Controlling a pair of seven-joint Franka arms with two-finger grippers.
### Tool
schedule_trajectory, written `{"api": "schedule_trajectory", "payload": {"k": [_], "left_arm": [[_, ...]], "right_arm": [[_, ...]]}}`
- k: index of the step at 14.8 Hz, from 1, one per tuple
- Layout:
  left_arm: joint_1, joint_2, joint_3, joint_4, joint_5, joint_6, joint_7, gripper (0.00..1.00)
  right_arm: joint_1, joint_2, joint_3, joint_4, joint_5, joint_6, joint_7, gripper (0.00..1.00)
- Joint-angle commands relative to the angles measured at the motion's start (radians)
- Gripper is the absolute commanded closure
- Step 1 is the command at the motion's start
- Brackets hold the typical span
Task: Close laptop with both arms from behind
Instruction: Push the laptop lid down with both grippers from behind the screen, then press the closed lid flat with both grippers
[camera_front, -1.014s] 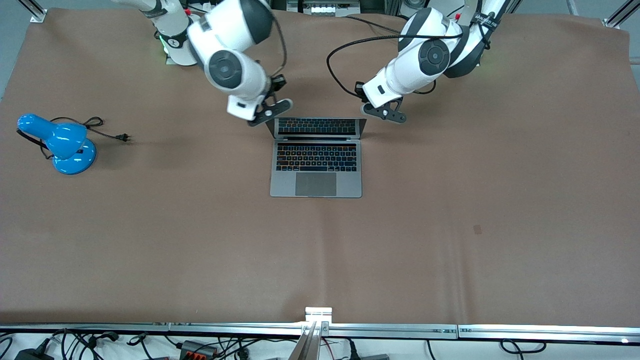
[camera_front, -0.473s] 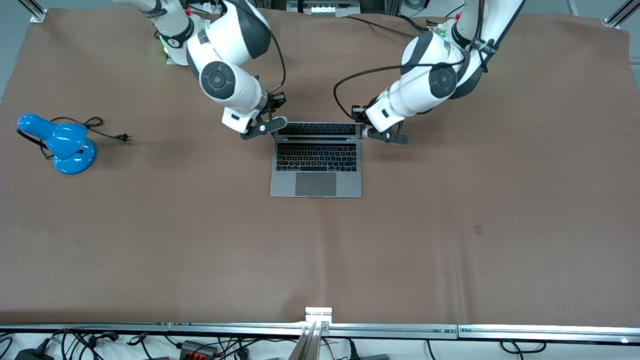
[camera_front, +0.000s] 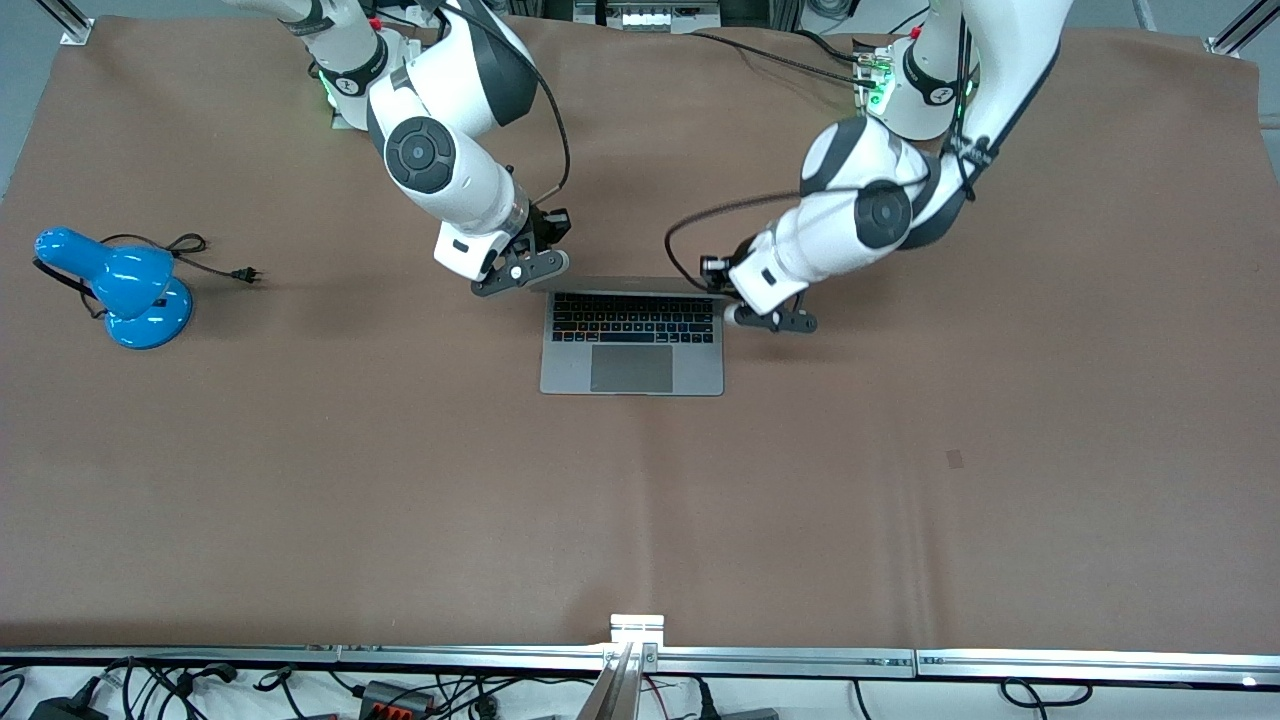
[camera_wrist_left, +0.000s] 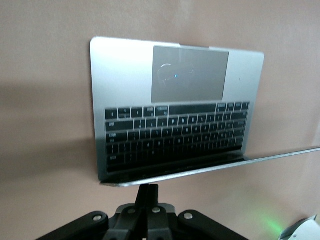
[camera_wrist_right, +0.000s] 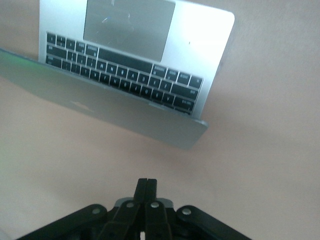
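Observation:
The silver-grey laptop (camera_front: 632, 370) lies open mid-table, its lid (camera_front: 630, 284) tipped well forward over the black keyboard. My left gripper (camera_front: 735, 314) is shut, at the lid's corner toward the left arm's end. In the left wrist view its fingertips (camera_wrist_left: 149, 187) touch the lid's edge (camera_wrist_left: 210, 167). My right gripper (camera_front: 540, 274) is shut, at the lid's other corner. In the right wrist view the gripper (camera_wrist_right: 147, 182) sits a little apart from the lid's grey back (camera_wrist_right: 125, 117).
A blue desk lamp (camera_front: 120, 285) with a black cord and plug (camera_front: 220, 265) stands toward the right arm's end of the table. A brown mat (camera_front: 900, 480) covers the table. A metal rail (camera_front: 780, 660) runs along the edge nearest the front camera.
Both grippers have come down and toward the front camera. The lid has tipped forward from upright to leaning over the keyboard.

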Motion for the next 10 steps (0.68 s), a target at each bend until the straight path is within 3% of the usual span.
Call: {"api": "schedule_trajectory", "payload": {"k": [1,5,10], "left_arm": [[-0.019,0.100,0.028,0.094,0.035,-0.002,-0.023,1.00],[-0.032,0.169,0.048,0.141,0.151,0.000,-0.067,1.00],[-0.054,0.232,0.058,0.185,0.197,0.000,-0.104,1.00]], "right_arm": [[-0.038,0.094,0.006,0.101,-0.025,0.013,0.004,1.00],[-0.045,0.210,-0.025,0.230,-0.050,0.012,0.004,1.00],[-0.043,0.403,-0.036,0.375,-0.062,0.015,0.003,1.00]]}}
